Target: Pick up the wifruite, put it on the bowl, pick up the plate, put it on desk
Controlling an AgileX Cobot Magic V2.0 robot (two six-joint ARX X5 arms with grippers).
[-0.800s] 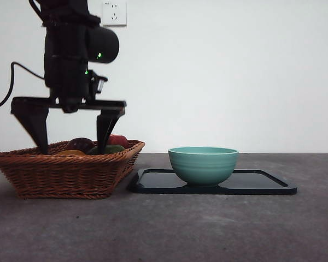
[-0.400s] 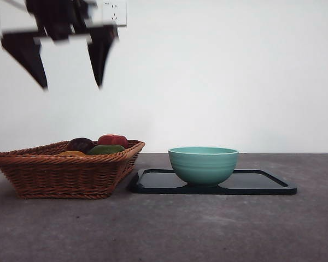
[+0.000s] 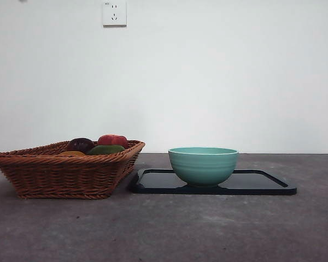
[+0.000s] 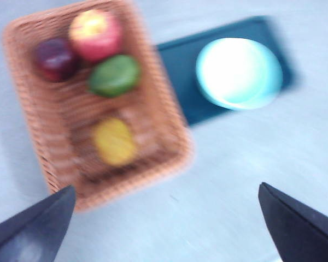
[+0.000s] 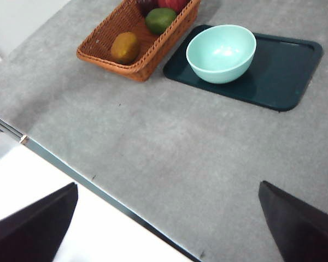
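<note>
1. Wifruite (image 5: 125,47) lies in the wicker basket (image 5: 106,52), in the end away from the other fruit. It sits apart from the green fruit (image 5: 160,19), the dark purple fruit (image 4: 56,59) and the red apple (image 4: 96,34).
2. Long axis: in the right wrist view it lies flat and looks oval, running roughly along the basket's long side. The left wrist view is too blurred to confirm.
3. From the front only a thin orange sliver of the wifruite shows over the basket rim, just beside the dark purple fruit.
4. Left gripper (image 4: 164,229): high above the basket, jaws spread wide, nothing between them. The wifruite is well below it and not touched.
5. Right gripper (image 5: 169,229): jaws also spread wide and holding nothing. It hangs over the desk (image 5: 169,164) near the table edge, well apart from basket and fruit.
6. No arm shows in the front view.
7. Bowl (image 3: 203,165) stands upright on the dark tray (image 3: 262,183), toward the tray's basket end, nothing in it. The tray lies flat on the desk, just beside the basket.
</note>
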